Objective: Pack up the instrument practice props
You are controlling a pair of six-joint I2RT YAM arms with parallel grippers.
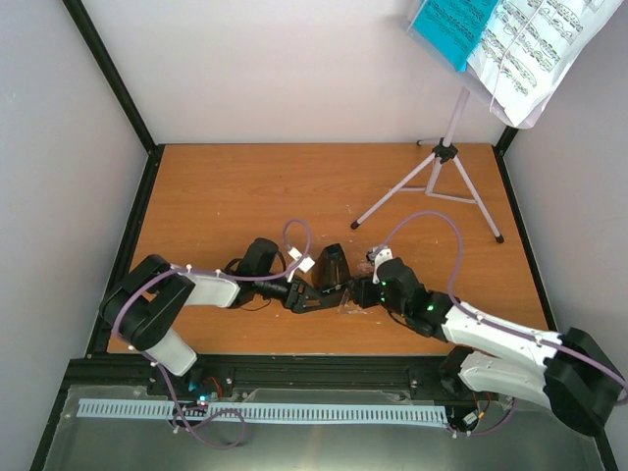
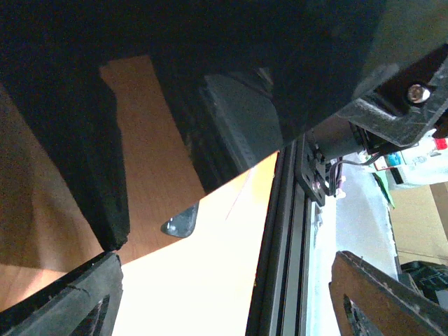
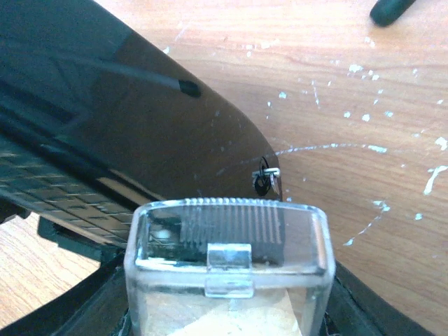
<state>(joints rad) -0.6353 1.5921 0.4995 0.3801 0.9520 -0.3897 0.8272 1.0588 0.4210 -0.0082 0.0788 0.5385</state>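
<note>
The small black pyramid metronome [image 1: 334,267] stands near the table's front middle, between my two grippers. My left gripper [image 1: 312,296] is open just left of its base; the dark body [image 2: 238,112] fills the top of the left wrist view, beyond my spread fingers [image 2: 63,301]. My right gripper [image 1: 355,292] is at the metronome's right side, shut on a clear plastic cover piece [image 3: 227,259] against the glossy black body [image 3: 126,119]. The silver tripod music stand [image 1: 444,172] stands at the back right. Its desk holds the teal folder [image 1: 453,27] and white sheet music [image 1: 535,44].
The wooden table [image 1: 245,196] has a black frame rail along its front edge [image 2: 290,238]. The stand's tripod legs [image 1: 481,211] spread over the right rear of the table. Grey walls close in the left, back and right sides.
</note>
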